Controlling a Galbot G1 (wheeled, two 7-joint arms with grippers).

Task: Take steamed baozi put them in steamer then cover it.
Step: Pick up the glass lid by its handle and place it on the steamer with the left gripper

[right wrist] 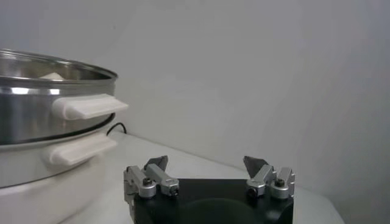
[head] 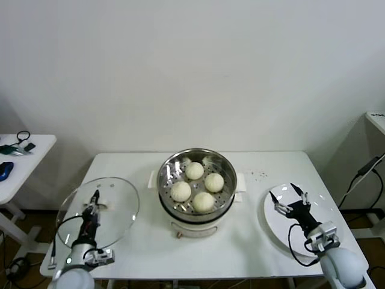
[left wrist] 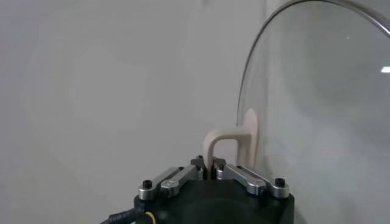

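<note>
White wall fills the upper half of the head view, and below it a white table [head: 144, 241] spans the middle of the frame, with a second white side table [head: 24, 158] at the left edge carrying a few small dark and blue items. At the centre of the main table the steamer [head: 197, 208] is seen, its shiny basket seated on a white cooker base, and four steamed baozi [head: 194, 170] are lying inside it, close together on the perforated bottom. A flat white plate [head: 277, 226] is placed at the lower right of the frame, well apart from the steamer. The cover [head: 117, 201] is found at the lower left, its glass disc tilted rather than lying flat, uncovered pot beside it. The left gripper [head: 94, 200] is closed tight on the cover's white handle [left wrist: 222, 141]; in the left wrist view the handle loop is pinched between the narrowed fingers [left wrist: 244, 176] with the glass edge curving up beside it. The right gripper [head: 287, 197] is held over the plate with its fingers [right wrist: 152, 173] spread wide and nothing between them, the steamer's side handle being visible beyond it.
</note>
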